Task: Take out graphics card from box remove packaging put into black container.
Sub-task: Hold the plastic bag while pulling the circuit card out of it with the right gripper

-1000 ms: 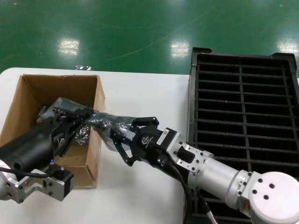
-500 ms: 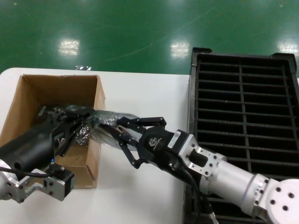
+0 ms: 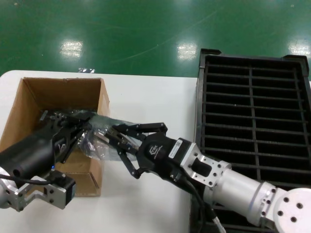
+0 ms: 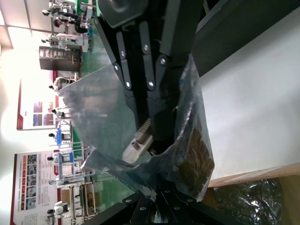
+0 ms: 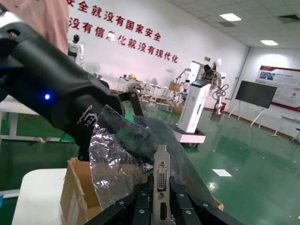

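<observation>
My left gripper point(image 3: 81, 120) is shut on one end of the packaging point(image 3: 99, 148), a crinkly silver-grey bag held over the right wall of the brown box point(image 3: 29, 97). My right gripper point(image 3: 112, 138) reaches into the bag's open end from the right. In the right wrist view the gripper point(image 5: 161, 199) is shut on the graphics card point(image 5: 162, 174), clamping its silver bracket, with the bag point(image 5: 117, 164) behind. In the left wrist view the left gripper point(image 4: 173, 204) pinches the bag point(image 4: 108, 122), and the right gripper's fingers point(image 4: 150, 70) are inside it. The black container point(image 3: 200, 97) stands at the right.
The box sits on the white table point(image 3: 146, 97) at the left. Dark glossy bagged bundles point(image 4: 253, 201) lie inside it. The green floor lies beyond the table's far edge. The right arm crosses the table between the box and the container.
My right gripper has moved up a little. The bag has sunk lower and now drapes around its fingers. The left gripper has barely moved.
</observation>
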{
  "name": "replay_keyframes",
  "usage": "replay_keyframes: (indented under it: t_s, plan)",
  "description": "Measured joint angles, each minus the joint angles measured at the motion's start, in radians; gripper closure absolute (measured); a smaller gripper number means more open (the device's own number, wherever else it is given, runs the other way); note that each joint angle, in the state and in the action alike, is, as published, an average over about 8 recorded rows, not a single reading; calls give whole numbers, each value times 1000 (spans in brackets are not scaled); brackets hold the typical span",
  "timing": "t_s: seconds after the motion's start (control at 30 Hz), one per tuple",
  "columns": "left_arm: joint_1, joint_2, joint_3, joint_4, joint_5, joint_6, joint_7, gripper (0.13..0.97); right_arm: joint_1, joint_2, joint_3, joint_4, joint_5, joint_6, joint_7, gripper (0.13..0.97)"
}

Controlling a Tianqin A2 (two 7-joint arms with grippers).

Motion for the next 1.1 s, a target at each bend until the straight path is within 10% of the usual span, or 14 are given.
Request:
replay_keyframes:
  t_s: [1.1]
  plan:
    - [0, 0, 0, 0, 0, 0, 0, 959, 3, 24, 12, 88, -33, 1, 56, 906]
